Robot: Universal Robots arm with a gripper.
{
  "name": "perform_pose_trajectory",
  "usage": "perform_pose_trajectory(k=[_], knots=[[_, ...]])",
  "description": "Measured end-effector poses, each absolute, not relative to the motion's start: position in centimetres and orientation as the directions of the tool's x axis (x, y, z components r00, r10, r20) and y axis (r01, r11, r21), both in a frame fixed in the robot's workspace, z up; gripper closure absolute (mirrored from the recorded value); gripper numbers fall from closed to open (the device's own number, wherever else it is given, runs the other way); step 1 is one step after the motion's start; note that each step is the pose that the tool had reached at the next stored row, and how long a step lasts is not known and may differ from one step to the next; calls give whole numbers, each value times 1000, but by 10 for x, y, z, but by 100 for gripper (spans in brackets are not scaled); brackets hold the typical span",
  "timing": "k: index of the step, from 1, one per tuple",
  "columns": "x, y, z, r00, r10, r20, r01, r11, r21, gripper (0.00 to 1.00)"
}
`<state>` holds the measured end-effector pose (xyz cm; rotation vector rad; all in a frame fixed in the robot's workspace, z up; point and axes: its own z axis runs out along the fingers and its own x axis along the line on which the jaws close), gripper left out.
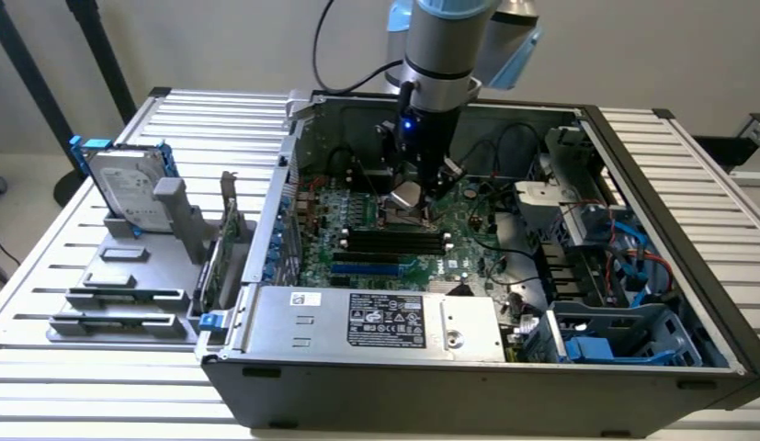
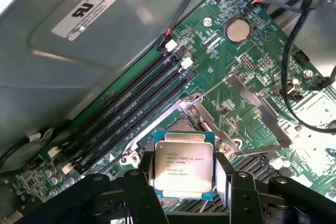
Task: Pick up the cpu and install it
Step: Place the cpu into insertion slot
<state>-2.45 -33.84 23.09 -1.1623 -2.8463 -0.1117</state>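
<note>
The cpu [image 2: 182,165], a small square chip with a silvery printed top on a green carrier, sits between my gripper's [image 2: 185,176] two black fingers [image 2: 143,177], which are closed against its opposite edges. It hangs just above the open socket [image 2: 181,125] on the green motherboard [image 2: 247,61]. In the exterior view the gripper [image 1: 405,193] reaches down inside the open computer case [image 1: 478,377], and the cpu [image 1: 407,195] shows as a silvery patch over the socket area [image 1: 402,219].
Long black memory slots [image 2: 131,109] run beside the socket, and its metal load plate [image 2: 254,109] stands flipped open. Black cables [image 2: 286,72] cross the board. A hard drive with blue brackets [image 1: 125,188] stands in a grey holder outside the case. The power supply [image 1: 380,320] lies near the case front.
</note>
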Motion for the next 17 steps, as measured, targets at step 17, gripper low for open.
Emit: perform_pose_trajectory(k=[17], knots=[[-25,-338,223,-506,857,100,862,506,26,45]])
